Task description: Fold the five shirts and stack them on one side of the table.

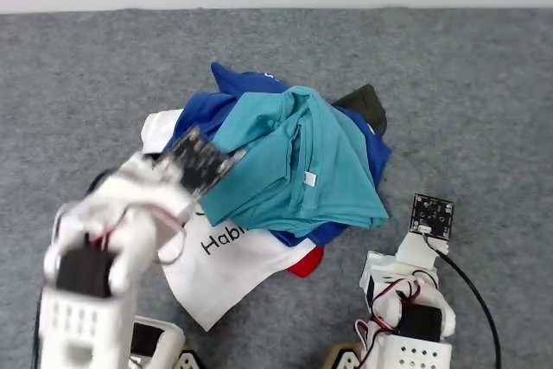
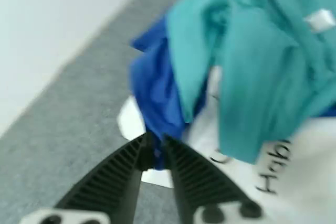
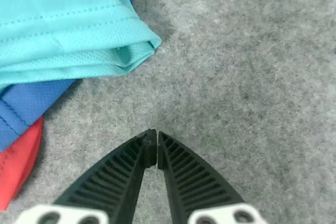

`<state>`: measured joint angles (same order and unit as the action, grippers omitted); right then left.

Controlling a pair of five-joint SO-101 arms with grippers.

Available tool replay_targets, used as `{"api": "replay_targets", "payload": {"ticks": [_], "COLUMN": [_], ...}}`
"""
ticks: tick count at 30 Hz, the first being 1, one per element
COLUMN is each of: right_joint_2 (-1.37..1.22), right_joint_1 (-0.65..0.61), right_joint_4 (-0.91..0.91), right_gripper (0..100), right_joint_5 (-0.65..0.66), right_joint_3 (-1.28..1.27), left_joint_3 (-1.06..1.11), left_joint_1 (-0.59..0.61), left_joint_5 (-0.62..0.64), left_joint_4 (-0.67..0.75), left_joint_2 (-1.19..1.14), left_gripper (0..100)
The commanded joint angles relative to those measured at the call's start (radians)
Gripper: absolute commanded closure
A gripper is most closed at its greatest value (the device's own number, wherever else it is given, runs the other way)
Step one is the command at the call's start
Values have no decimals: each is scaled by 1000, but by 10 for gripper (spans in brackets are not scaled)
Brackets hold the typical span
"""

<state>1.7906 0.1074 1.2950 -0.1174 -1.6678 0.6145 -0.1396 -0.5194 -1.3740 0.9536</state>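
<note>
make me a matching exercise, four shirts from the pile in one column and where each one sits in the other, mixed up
1 teal shirt
2 white shirt
3 red shirt
4 dark shirt

a sliver poking out under the blue shirt, near side
b on top of the pile
c poking out at the pile's far side
d lowest, spread toward the table's near edge, lettering on it

Pairs: 1-b, 2-d, 3-a, 4-c

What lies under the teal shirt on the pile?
Beneath the teal shirt a blue shirt sticks out; lower lie a white shirt and a red shirt, and a dark shirt peeks out behind. How they overlap underneath is covered.
</note>
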Motion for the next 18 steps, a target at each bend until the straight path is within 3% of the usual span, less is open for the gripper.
{"api": "replay_targets", "payload": {"ticks": [1, 7, 13, 18], "right_joint_2": [7, 7, 7, 7], "right_joint_1": [1, 1, 1, 1], "right_joint_4": [2, 2, 2, 2], "right_gripper": [986, 986, 986, 986], "right_joint_5": [-8, -8, -8, -8], "right_joint_3": [-15, -15, -15, -15], "left_joint_3": [-251, -433, -562, -647], "left_joint_1": [-17, -17, -25, -17], "left_joint_5": [-21, -25, -52, -51], "left_joint_4": [-104, -167, -158, -49], "left_joint_2": [-272, -585, -839, -1049], "left_gripper": [785, 638, 618, 618]}}
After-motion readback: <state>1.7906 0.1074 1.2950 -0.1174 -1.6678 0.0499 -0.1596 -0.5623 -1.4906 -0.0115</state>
